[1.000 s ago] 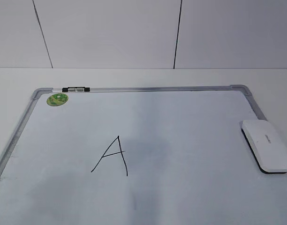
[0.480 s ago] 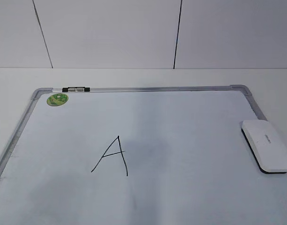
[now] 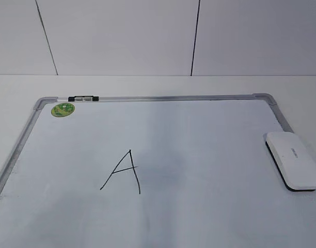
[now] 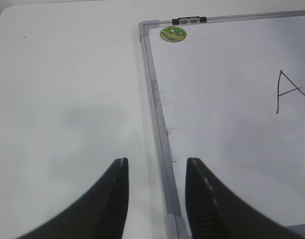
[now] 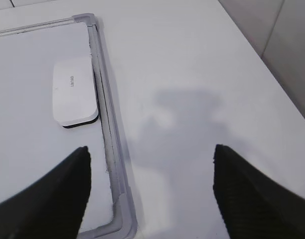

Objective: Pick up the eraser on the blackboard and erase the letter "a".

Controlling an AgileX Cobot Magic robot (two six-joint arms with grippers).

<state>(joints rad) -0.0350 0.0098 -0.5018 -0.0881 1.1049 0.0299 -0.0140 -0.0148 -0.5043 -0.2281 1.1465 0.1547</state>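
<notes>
The blackboard (image 3: 209, 139) is a white board in a grey frame, lying flat on the table. The eraser (image 3: 294, 160) is a white rounded block with a dark base, resting at the board's right edge; it also shows in the right wrist view (image 5: 74, 91). The only letter I see is a tall angular capital "A" (image 3: 124, 173), left of the board's middle. The cursive lowercase letter "a" is not in view. My left gripper (image 4: 157, 162) is open and empty over the board's left frame. My right gripper (image 5: 151, 149) is wide open and empty near the board's right frame, short of the eraser.
A round green sticker (image 3: 63, 109) and a small black clip (image 3: 83, 98) sit at the board's far left corner. White table (image 4: 68, 99) lies on either side of the board. A tiled wall (image 3: 122, 36) rises behind.
</notes>
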